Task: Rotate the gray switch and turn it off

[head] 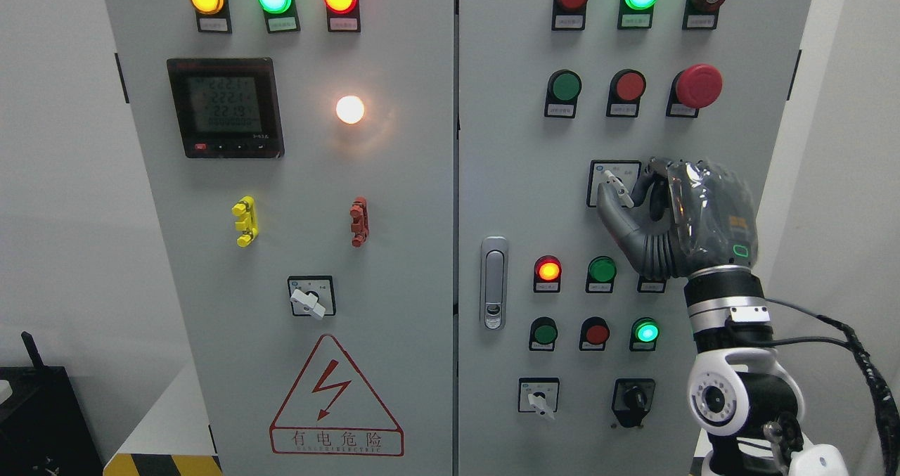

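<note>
One hand on the job: right hand [678, 216] was pinching the gray switch [613, 183].
Lever sat around 11 o'clock, so twisting it off looked next, I reckon.

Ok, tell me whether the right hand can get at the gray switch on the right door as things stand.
Probably yes. The right hand is already at the gray switch, its fingers curled around the knob, and nothing stands between them. Whether the grip is firm cannot be told.
</note>
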Available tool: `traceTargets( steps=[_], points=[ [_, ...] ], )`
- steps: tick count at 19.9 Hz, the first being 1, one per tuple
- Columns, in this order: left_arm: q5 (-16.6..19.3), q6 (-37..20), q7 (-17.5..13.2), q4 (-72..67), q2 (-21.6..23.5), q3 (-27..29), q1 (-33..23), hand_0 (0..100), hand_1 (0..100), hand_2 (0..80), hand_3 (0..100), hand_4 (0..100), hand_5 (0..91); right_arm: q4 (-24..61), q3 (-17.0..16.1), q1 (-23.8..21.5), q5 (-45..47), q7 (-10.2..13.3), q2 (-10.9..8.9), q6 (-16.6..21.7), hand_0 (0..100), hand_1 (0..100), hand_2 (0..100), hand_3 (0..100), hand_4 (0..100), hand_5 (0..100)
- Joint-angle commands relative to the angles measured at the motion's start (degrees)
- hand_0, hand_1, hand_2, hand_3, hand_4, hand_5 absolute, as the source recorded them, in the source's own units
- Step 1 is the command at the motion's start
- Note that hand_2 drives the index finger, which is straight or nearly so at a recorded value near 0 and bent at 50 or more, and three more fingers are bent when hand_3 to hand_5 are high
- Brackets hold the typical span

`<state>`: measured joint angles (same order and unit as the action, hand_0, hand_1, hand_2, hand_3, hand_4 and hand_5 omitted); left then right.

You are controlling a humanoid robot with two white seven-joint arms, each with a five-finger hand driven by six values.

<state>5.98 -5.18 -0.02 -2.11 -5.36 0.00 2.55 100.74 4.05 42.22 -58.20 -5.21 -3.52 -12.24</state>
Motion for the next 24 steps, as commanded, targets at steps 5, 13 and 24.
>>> traceTargets(
  steps=[5, 13, 24],
  points=[
    [0.00, 0.00, 0.02, 0.00, 0.00, 1.85, 0.00, 12, 39, 0.0, 0, 0, 0.0, -0.37, 0.52, 0.23, 0.01, -0.06, 0.00, 0.02, 53, 29, 71, 96, 83, 89],
    [0.00, 0.00, 0.02, 0.00, 0.00, 1.85, 0.00, 12, 39, 0.0, 0, 0, 0.0, -0.55, 0.61, 0.32, 0.10, -0.06, 0.00, 0.02, 56, 26, 72, 96, 83, 89],
    [0.00, 0.00, 0.02, 0.00, 0.00, 1.85, 0.00, 12, 39, 0.0, 0, 0, 0.0, -0.72, 0.61, 0.32, 0.19, -0.06, 0.00, 0.02, 58, 23, 72, 97, 83, 89]
  ],
)
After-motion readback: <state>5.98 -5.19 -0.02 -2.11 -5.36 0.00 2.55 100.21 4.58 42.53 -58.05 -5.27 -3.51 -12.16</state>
